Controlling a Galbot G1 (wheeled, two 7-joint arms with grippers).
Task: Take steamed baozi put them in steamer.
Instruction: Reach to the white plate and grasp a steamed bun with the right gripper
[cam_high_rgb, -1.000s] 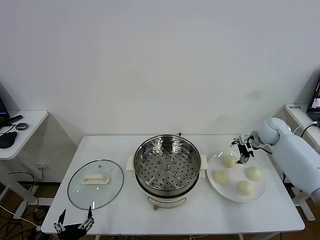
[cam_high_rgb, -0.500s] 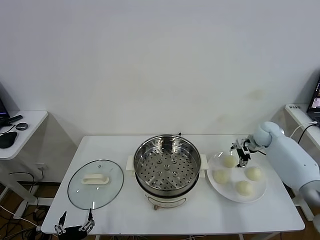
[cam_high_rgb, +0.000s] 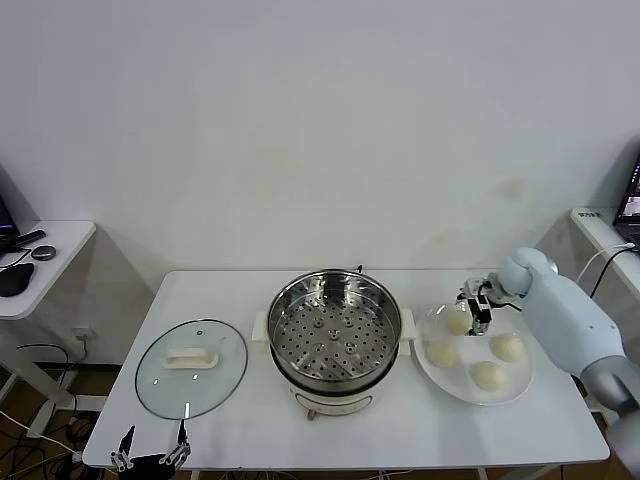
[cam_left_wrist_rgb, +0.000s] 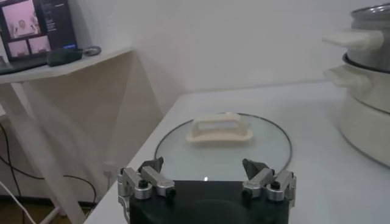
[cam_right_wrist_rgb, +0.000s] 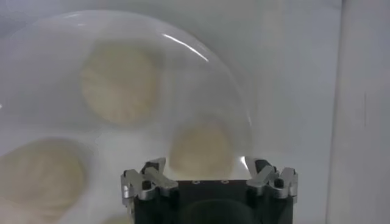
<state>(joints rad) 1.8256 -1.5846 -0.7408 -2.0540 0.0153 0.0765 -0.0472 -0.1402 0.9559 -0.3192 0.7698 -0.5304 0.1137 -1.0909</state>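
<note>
- Table (cam_high_rgb: 250, 290), white, carries everything: the steamer (cam_high_rgb: 334, 330) at its centre, a round glass lid (cam_high_rgb: 191, 367) with a white handle lying flat toward the robot's left, and a white plate (cam_high_rgb: 523, 385) toward its right.
- Nothing lies between plate and steamer except the steamer's near side handle; the perforated tray inside holds no buns.
- Steamed baozi (cam_high_rgb: 458, 322): four of them, all on the plate, set as a loose diamond and apart from one another.
- Right gripper (cam_high_rgb: 476, 306) hangs directly over the bun at the plate's back edge, the one farthest from the robot, fingers spread wide and holding nothing; in the right wrist view that bun (cam_right_wrist_rgb: 201, 148) sits between the two open fingertips, not yet touched.
- Left gripper (cam_high_rgb: 150, 462) is parked low at the table's front edge, just in front of the lid, also fully open and empty.
- A second small table (cam_high_rgb: 60, 245) with dark items stands off to the robot's left.
- Compared with a second ago, the right arm has drawn in toward the steamer side and the gripper has settled closer over the back bun; buns, lid and steamer have not shifted.
- Count: one steamer, one lid, one plate, four buns, two grippers.
</note>
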